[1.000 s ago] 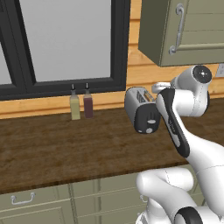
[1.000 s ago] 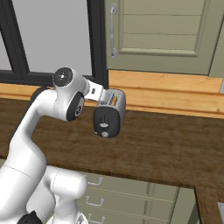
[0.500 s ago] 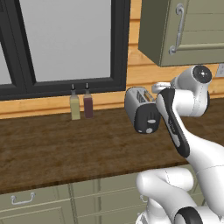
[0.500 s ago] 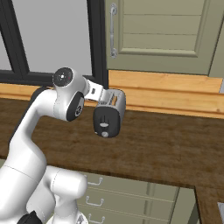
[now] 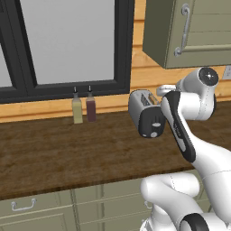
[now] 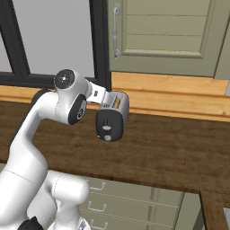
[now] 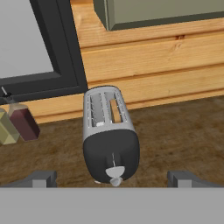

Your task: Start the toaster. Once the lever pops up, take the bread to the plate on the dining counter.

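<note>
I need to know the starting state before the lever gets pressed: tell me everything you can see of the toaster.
The toaster is small, rounded, silver-grey and metallic-looking, with two top slots. Its dark grey end panel carries a small pale knob low down. Something light brown shows in one slot, probably the bread. It stands upright on the dark wood worktop, near the wooden wall, apart from the two bottles.

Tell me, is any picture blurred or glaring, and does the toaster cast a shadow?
Hand view: sharp, no glare; the toaster shows only a faint dark patch under it on the worktop. Left and right base views: even, flat light, no blur, no clear cast shadows.
</note>
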Motion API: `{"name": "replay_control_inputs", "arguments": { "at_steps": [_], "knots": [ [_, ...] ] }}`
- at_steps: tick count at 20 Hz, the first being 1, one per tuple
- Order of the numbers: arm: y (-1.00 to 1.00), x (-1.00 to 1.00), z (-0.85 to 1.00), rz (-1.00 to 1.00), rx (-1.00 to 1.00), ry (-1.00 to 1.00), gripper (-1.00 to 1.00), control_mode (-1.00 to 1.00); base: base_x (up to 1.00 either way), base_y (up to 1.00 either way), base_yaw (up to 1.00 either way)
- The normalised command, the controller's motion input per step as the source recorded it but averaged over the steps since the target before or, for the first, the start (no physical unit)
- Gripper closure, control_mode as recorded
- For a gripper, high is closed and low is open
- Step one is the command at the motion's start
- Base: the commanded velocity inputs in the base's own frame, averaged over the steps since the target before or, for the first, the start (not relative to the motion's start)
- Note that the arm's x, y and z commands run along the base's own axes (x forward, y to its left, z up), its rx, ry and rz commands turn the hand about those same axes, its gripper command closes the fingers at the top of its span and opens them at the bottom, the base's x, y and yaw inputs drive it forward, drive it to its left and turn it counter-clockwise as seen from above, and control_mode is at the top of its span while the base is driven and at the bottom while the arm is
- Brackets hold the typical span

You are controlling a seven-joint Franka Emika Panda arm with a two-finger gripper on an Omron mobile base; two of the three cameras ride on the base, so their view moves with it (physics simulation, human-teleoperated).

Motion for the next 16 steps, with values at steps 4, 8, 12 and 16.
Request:
{"name": "replay_control_inputs", "arguments": {
  "at_steps": [4,8,12,16],
  "knots": [
    [0.00,0.00,0.00,0.00,0.00,0.00,-1.00,-1.00,0.00,0.00,0.00],
    [0.00,0.00,0.00,0.00,0.00,0.00,-1.00,-1.00,0.00,0.00,0.00],
    [0.00,0.00,0.00,0.00,0.00,0.00,-1.00,-1.00,0.00,0.00,0.00],
    [0.00,0.00,0.00,0.00,0.00,0.00,-1.00,-1.00,0.00,0.00,0.00]
  ]
}}
